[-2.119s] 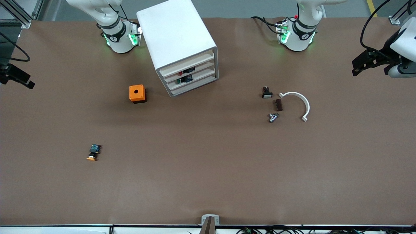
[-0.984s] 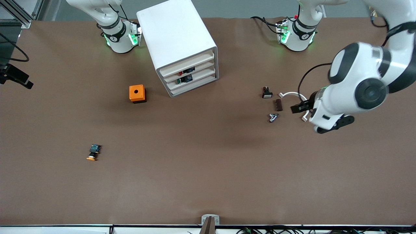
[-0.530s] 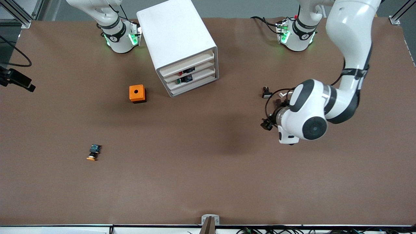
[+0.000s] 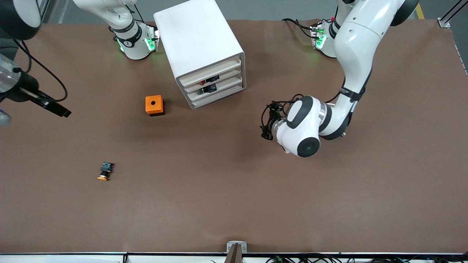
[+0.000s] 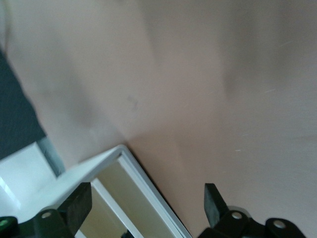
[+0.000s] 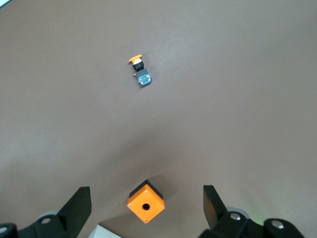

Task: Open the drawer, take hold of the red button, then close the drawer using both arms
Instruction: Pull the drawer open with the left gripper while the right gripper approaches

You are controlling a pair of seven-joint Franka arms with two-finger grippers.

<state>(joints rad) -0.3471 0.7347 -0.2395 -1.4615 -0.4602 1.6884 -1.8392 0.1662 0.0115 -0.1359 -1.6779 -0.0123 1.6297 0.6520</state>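
Sitting inside the white cabinet (image 4: 199,40), the red-capped button (image 4: 208,80) shows as a small dark body with a red tip in what looks like the second drawer (image 4: 225,75) from the top. That drawer is pushed in, flush with the others in the stack, so nothing has been opened yet. The drawer below holds another small dark part (image 4: 208,88) with a green bit; the top and bottom drawers show no contents from here.

Key relation: the drawer fronts face out of the cabinet at an angle, toward the front camera and the left arm's end of the worktop (image 4: 234,204). The long axis of each front runs along that face, so the pull should go straight out from it.

Left pincer (image 4: 268,123) hangs over bare worktop off the cabinet's front, toward the left arm's end, fingers apart, holding nothing. Its wrist view catches the cabinet's corner. It looks the better placed to pull.

Right pincer (image 6: 144,191), fingers apart and empty, is over the worktop well off the cabinet toward the right arm's end. It looks down on the orange box (image 4: 154,105) beside the cabinet. The orange-yellow-capped button (image 4: 105,171) lies nearer the front camera; that one isn't the target.
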